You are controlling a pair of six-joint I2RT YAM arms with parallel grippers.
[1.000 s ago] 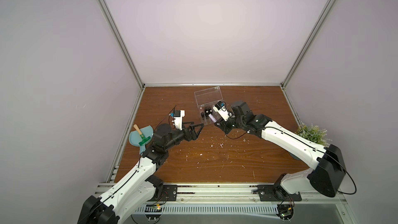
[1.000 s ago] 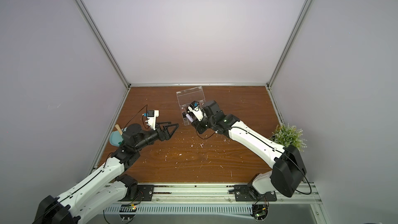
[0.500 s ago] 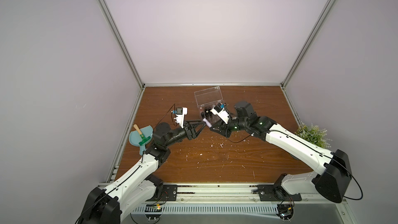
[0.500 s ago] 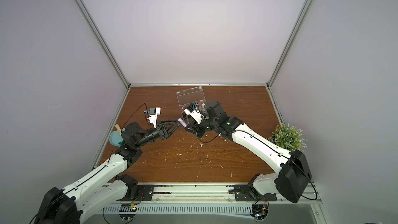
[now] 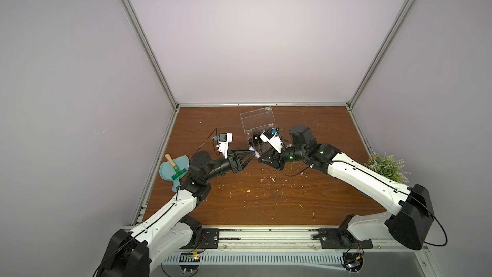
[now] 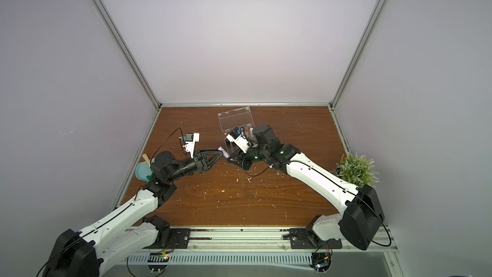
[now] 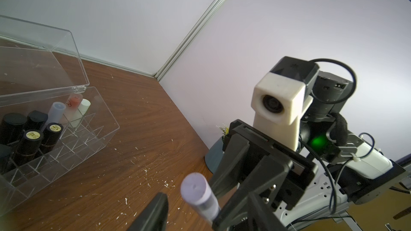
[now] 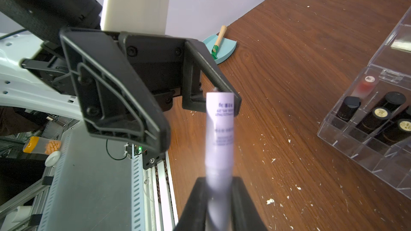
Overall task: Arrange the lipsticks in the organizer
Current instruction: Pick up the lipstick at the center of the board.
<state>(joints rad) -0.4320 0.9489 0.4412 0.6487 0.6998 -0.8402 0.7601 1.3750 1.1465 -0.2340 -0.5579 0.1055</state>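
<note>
In both top views a lilac lipstick (image 5: 256, 154) is seen clamped at one end by the right gripper (image 5: 259, 159), just below the centre of the frame over the wooden table (image 5: 266, 195), with the organizer (image 5: 257, 122) just above it, lid raised. The left gripper (image 8: 198, 118) is half-spread around the tube's free end, both fingers still clear of it. Several black lipsticks (image 7: 31, 141) and a few pale lipsticks (image 7: 84, 106) are stood upright in the organizer's compartments
</note>
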